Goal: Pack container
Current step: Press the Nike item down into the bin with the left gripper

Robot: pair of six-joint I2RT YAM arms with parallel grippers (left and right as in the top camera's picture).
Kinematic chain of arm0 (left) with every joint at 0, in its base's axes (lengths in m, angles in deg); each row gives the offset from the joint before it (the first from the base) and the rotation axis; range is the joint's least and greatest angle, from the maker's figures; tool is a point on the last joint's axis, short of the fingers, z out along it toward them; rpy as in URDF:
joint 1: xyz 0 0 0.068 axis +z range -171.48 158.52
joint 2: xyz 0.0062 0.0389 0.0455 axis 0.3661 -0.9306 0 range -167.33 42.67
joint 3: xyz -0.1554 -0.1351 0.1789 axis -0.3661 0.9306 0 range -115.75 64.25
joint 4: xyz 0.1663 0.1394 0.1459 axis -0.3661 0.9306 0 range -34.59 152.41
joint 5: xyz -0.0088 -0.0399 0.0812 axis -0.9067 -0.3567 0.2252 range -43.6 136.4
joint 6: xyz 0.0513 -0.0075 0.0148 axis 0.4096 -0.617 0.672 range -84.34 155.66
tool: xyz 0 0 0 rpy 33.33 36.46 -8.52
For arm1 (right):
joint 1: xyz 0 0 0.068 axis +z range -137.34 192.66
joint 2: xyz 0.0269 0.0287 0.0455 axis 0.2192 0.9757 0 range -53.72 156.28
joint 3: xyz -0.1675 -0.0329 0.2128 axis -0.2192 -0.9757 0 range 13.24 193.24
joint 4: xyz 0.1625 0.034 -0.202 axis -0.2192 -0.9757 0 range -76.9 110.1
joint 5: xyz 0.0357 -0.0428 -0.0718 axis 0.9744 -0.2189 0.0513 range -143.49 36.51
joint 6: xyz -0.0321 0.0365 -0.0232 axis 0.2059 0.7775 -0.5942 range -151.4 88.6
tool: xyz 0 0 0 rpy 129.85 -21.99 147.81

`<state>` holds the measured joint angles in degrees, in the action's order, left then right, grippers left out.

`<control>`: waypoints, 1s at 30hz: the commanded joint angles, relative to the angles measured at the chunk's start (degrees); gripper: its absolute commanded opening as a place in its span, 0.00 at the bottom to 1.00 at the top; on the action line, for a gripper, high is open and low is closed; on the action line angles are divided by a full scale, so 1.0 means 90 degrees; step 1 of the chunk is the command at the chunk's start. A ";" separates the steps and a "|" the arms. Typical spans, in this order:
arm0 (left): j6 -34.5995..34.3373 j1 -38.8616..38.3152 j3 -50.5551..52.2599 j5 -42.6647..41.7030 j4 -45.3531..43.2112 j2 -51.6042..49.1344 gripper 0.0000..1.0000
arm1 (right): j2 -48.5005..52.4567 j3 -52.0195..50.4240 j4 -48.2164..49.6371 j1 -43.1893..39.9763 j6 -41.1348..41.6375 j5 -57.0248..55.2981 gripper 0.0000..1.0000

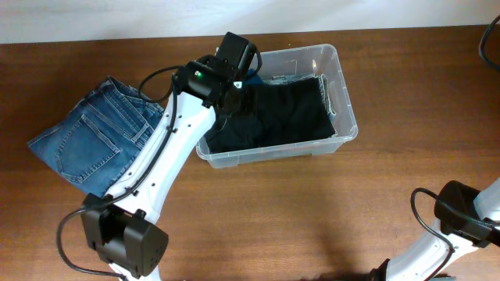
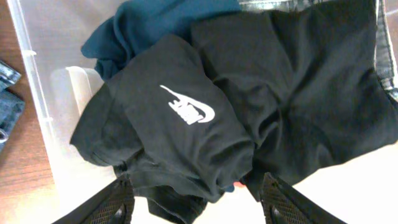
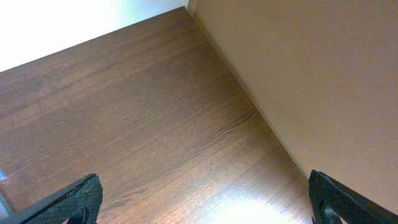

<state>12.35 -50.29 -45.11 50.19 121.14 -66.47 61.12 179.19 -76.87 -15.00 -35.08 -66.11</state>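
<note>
Brown wood grain is being shown across the whole surface (image 1: 273,211), and a pale wall (image 1: 117,16) is being glimpsed along its far edge. Toward the far middle of the surface, the container (image 1: 344,86) is being seen standing upright, a clear plastic bin with rounded corners and a thick rim. Its inside is being filled largely by a crumpled black garment (image 1: 281,117), on which a white logo (image 2: 189,107) is being displayed in the left wrist view. A teal garment (image 2: 143,25) is being partly covered by the black one at the end of the container nearest the left arm (image 1: 168,152). A strip of grey denim (image 2: 385,56) is being exposed along the black garment's opposite edge. Beside the container on its left, and apart from it, a folded pair of blue jeans (image 1: 98,136) is being supported flat on the surface, back pockets up. The left arm is being stretched from the near edge to the container's left end, crossing the jeans' right edge in the overhead view. The left claw (image 2: 198,202) is being held just above the black garment with its fingers spread well apart, and nothing is being gripped between them. The right claw (image 3: 208,202) is being held near the surface's far right corner, well apart from the container, spread wide over bare wood with nothing in it.
</note>
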 commanded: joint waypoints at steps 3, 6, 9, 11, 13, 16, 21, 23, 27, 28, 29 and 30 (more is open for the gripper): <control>0.0097 0.0012 0.0007 0.0223 -0.0245 -0.0270 0.62 | 0.0005 -0.0010 -0.0036 -0.0012 0.0015 -0.0053 0.98; 0.0097 0.0012 0.0007 0.0226 -0.0440 -0.0542 0.21 | 0.0005 -0.0010 -0.0036 -0.0012 0.0015 -0.0053 0.98; 0.0097 0.0024 0.0007 0.0221 -0.0636 -0.0928 0.00 | 0.0005 -0.0010 -0.0039 -0.0012 0.0015 -0.0053 0.98; 0.0095 0.0032 0.0010 0.0216 -0.0733 -0.1311 0.00 | 0.0005 -0.0010 -0.0036 -0.0012 0.0015 -0.0053 0.98; 0.0097 0.0029 0.0010 0.0153 -0.0731 -0.1683 0.00 | 0.0007 -0.0010 -0.0036 -0.0012 0.0015 -0.0053 0.98; 0.0097 0.0022 0.0015 0.0039 -0.0729 -0.2312 0.00 | 0.0005 -0.0010 -0.0036 -0.0012 0.0015 -0.0053 0.98; 0.0175 0.0024 0.0015 -0.0165 -0.0743 -0.3495 0.00 | 0.0005 -0.0010 -0.0036 -0.0012 0.0015 -0.0053 0.98; 0.0233 0.0024 0.0012 -0.0165 -0.0736 -0.3589 0.00 | 0.0005 -0.0010 -0.0036 -0.0012 0.0015 -0.0053 0.98; 0.0294 0.0024 -0.0236 -0.0160 -0.0549 -0.3315 0.00 | 0.0005 -0.0010 -0.0036 -0.0012 0.0015 -0.0053 0.98; 0.0296 0.0029 -0.0364 -0.0129 -0.0440 -0.3201 0.00 | 0.0005 -0.0010 -0.0036 -0.0012 0.0015 -0.0053 0.98; 0.0304 0.0032 -0.0510 -0.0090 -0.0321 -0.3070 0.00 | 0.0005 -0.0010 -0.0036 -0.0012 0.0015 -0.0053 0.98; 0.0359 0.0041 -0.0680 -0.0063 -0.0199 -0.2895 0.00 | 0.0005 -0.0010 -0.0036 -0.0012 0.0015 -0.0053 0.98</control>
<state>13.79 -50.18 -50.75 51.08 117.51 -89.25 61.12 179.19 -76.87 -15.00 -34.99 -66.11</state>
